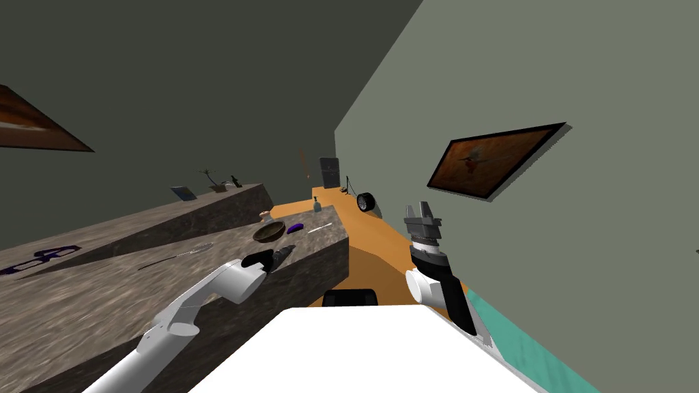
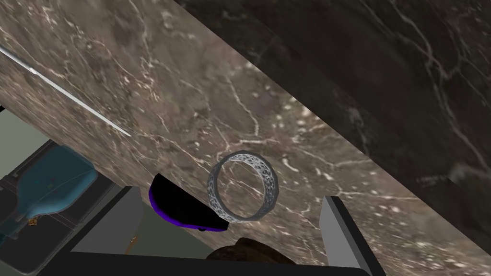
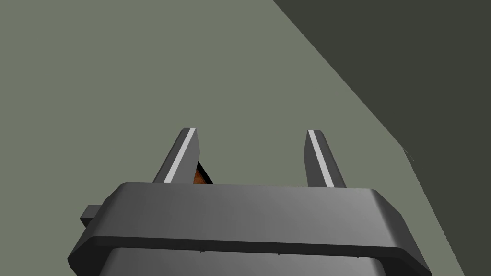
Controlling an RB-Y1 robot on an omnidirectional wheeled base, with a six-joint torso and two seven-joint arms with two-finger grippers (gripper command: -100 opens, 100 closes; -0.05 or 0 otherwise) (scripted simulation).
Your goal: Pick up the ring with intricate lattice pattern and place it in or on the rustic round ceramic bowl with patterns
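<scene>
Ring (image 2: 243, 186), seemingly loose, inside splayed left gripper (image 2: 230, 194) stretched forward; right gripper (image 3: 251, 132) raised, splayed

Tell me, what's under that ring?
The marbled counter lies under the ring and shows through its hole. The ring's band covers one tip of a purple thing beside it.

Purple object (image 2: 178, 212) lies on marbled counter (image 2: 192, 96).

Brown veined stone counter (image 1: 82, 300) takes the frame's left half. Sitting on it near centre: round brown bowl (image 1: 268, 232), small purple-black thing (image 1: 295, 228), thin silver rod (image 1: 319, 229), silver lattice ring (image 2: 243, 187).
</scene>
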